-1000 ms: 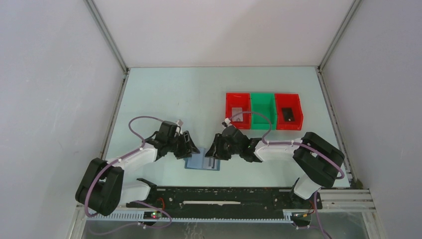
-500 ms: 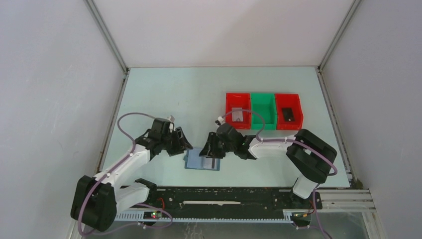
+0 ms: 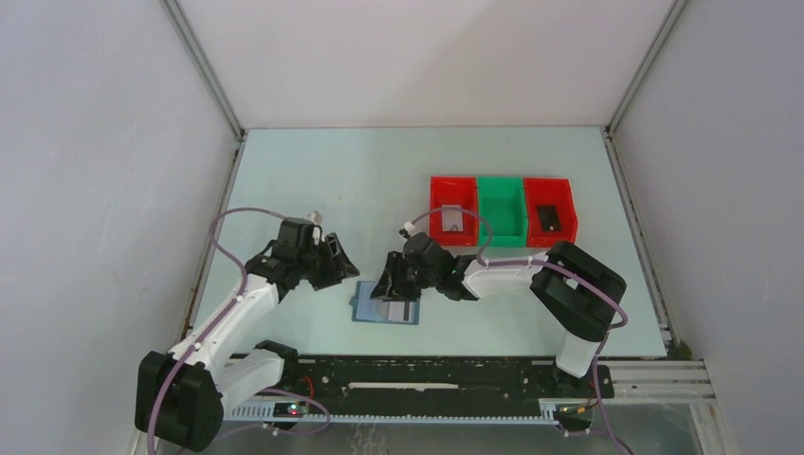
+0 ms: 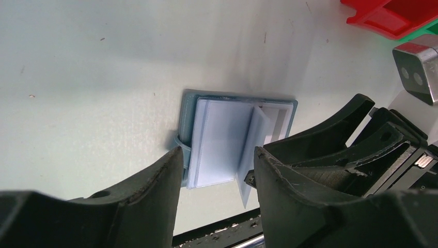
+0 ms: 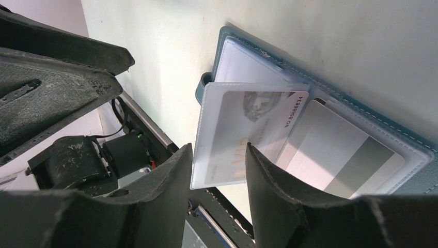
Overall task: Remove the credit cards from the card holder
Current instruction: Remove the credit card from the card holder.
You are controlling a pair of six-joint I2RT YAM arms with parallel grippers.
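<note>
Fingers (image 4: 155, 201) of the left gripper (image 3: 335, 265) are spread and hold nothing; the gripper stands just beyond the left edge of the holder (image 3: 387, 305), apart from it. Fingers (image 5: 289, 206) of the right gripper (image 5: 219, 151) are likewise spread, and this gripper stands over the holder's far edge.

The holder lies open and flat on the table (image 3: 332, 180), its dark teal cover showing as a rim around the paler inside. A clear sleeve (image 4: 253, 150) rises from the inside of the holder and stands nearly upright. The free edge of the sleeve lies in the gap between the right fingers. Whether either finger touches it cannot be told.

Cards:
- The printed card (image 5: 248, 129), white with a faint picture and a line of digits, sits inside the raised sleeve.
- The striped card (image 5: 341, 165), white with a dark band, lies in a pocket on the holder's inside, just beside the foot of the sleeve.
- The grey card (image 3: 452, 221) and the black card (image 3: 548, 216) lie well apart from the holder, beyond it and to its right.

The grey card lies in the near red bin (image 3: 453, 204), the black card in the far red bin (image 3: 550, 194), with a green bin (image 3: 501, 194) between them.
</note>
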